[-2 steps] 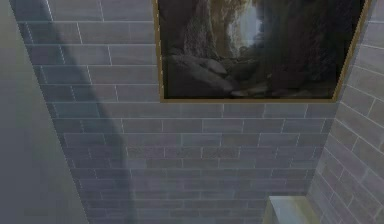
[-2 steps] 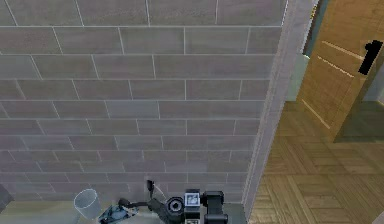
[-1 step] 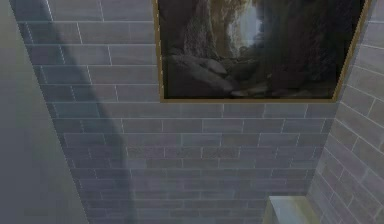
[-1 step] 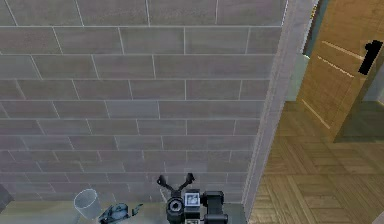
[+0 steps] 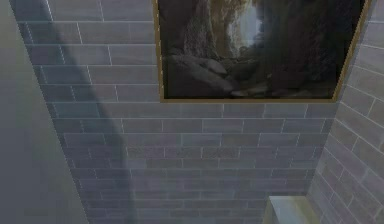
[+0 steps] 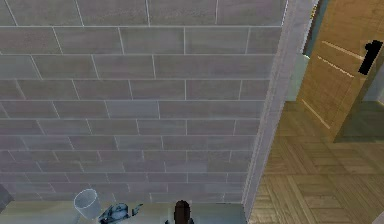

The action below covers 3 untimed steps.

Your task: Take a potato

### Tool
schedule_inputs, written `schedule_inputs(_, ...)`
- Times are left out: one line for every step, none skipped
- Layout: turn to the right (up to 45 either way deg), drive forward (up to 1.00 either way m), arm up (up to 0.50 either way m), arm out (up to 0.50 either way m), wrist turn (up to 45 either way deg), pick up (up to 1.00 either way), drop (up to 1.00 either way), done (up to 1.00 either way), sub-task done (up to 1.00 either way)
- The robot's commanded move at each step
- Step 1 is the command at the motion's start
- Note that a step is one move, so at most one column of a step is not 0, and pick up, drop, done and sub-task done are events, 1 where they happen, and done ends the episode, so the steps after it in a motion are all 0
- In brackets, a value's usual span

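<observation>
Grey brick wall point(image 5: 180, 150) ahead, dark framed painting point(image 5: 262, 48) of a rocky cave scene hung at its upper right, plain grey surface point(image 5: 25, 150) along the left, second brick wall point(image 5: 350, 140) meeting it at right, pale boxy top point(image 5: 292, 210) in the bottom right corner

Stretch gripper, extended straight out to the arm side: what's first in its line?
Likely the small dark brown bottle-like thing at the bottom edge, if height matches; behind it, the grey brick wall. Depth unclear.
</observation>
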Motion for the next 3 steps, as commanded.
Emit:
schedule_inputs(0.0, 0.00, 0.00, 0.00, 0.0, 1.00, 0.00, 0.00, 0.00)
schedule_inputs(0.0, 0.00, 0.10, 0.00, 0.0, 0.00, 0.00, 0.00, 0.00)
schedule_inputs(0.0, 0.00, 0.00, 0.00, 0.0, 0.00, 0.00, 1.00, 0.00)
